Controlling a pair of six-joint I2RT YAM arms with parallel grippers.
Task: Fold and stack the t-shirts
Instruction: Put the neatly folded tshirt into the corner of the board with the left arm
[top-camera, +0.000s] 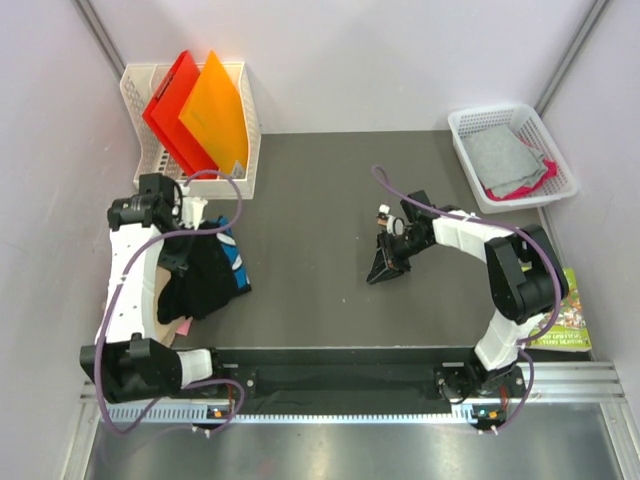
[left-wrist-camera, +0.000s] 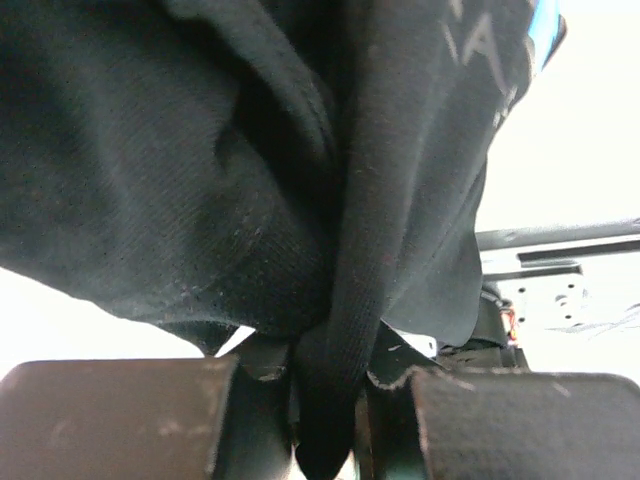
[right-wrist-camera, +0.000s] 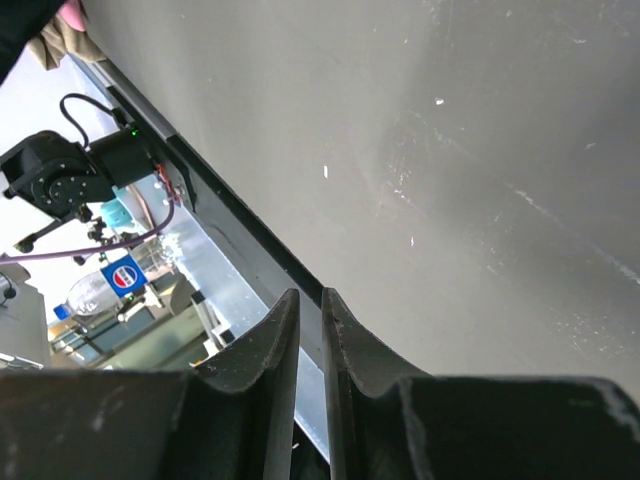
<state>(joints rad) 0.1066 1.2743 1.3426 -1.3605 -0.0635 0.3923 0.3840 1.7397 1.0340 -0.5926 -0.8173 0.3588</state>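
left gripper (left-wrist-camera: 325, 375): I am pinching a bunched fold of the black t-shirt (left-wrist-camera: 200, 150) between my two fingers (left-wrist-camera: 120, 420). The cloth is filling the gap and spilling out past the tips.
black t-shirt, place: it is hanging from my left hand over the left side of the table (top-camera: 320, 200). Its blue patch (top-camera: 237, 262) is showing on the side towards the middle.
tan and pink shirts (top-camera: 172, 322): they are lying crumpled under the black one, close to my left arm.
right gripper (right-wrist-camera: 309, 300): my fingers here are standing almost pressed together, with only a thin slit between them, and are gripping nothing. They are pointing down at bare table near the middle, well apart from the shirts.
white rack (top-camera: 135, 90): it is standing at the far left corner. It is holding a red folder (top-camera: 165, 105) and an orange folder (top-camera: 215, 110), both on edge and leaning, the orange one to the right of the red.
white basket (top-camera: 470, 125): it is sitting at the far right. It is holding a folded grey cloth (top-camera: 500, 155) on top, with a pink cloth (top-camera: 522, 186) peeking out beneath it at the near side.
picture book (top-camera: 566, 318): it is lying at the right edge, just beside my right arm.
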